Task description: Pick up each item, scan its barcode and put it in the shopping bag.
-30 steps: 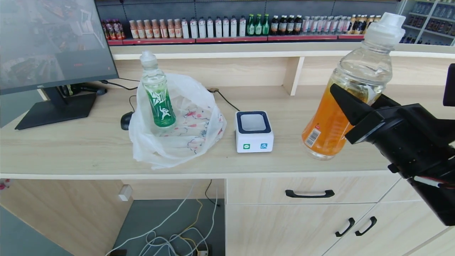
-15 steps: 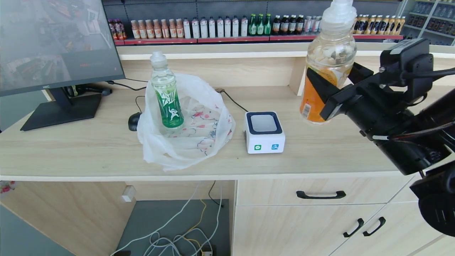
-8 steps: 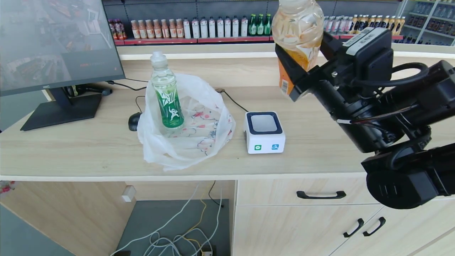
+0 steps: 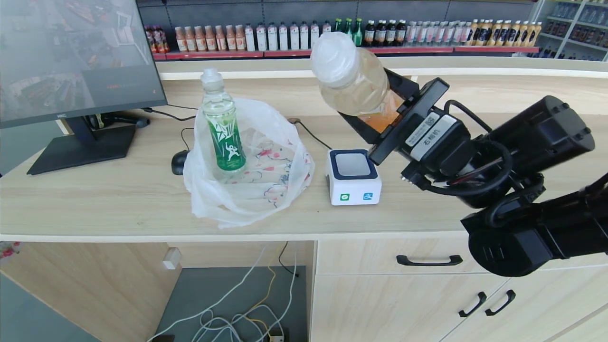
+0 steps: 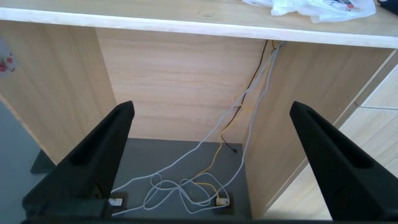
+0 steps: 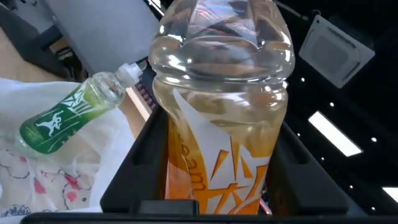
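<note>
Monitor (image 4: 71, 57) on stand, far left of surface (image 4: 95, 199). Black mouse (image 4: 179, 163) just right of stand's base. Row of bottles on shelf (image 4: 285, 53) at back. Drawers (image 4: 475, 247) w/ black handles under surface, right side. Loose cables (image 4: 228, 313) on floor in open bay to the left.

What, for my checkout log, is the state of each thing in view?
orange bottle: capped, tilted, gripped off the counter.
right end effector: shut on the orange bottle.
green bottle: capped, upright in the shopping bag.
shopping bag: open.
left end effector: open, empty.
monitor: on.
</note>
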`<state>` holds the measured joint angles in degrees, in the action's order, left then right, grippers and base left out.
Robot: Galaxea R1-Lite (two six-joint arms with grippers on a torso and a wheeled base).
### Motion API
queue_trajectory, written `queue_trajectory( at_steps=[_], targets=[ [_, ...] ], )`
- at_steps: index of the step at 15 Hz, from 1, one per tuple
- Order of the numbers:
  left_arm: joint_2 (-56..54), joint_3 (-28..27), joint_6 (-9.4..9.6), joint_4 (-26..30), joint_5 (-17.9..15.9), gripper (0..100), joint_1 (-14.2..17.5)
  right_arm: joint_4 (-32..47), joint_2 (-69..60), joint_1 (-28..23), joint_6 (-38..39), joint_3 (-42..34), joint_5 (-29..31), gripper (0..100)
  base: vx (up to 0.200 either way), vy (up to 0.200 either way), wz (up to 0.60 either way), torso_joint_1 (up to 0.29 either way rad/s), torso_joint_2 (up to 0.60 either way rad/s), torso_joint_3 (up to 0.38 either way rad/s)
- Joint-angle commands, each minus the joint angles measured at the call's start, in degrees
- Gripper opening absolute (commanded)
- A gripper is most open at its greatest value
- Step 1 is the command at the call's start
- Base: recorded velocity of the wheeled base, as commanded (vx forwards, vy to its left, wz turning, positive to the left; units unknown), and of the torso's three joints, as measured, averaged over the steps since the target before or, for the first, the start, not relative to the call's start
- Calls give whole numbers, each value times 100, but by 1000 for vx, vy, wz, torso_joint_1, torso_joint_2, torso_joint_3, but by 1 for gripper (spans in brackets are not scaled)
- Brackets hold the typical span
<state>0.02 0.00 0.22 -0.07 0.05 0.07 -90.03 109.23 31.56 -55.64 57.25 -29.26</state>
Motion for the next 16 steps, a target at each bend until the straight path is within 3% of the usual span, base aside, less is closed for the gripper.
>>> queue_trajectory(
  at_steps=[1,16],
  targets=[
    [-2,0,-4,-1,4,100,1,3,195,34,-202,-56,-168,0,0,0,0,0,0,0],
    [-2,0,4,-1,-5,100,1,3,872,-396,-1169,32,-1645,0,0,0,0,0,0,0]
  ],
)
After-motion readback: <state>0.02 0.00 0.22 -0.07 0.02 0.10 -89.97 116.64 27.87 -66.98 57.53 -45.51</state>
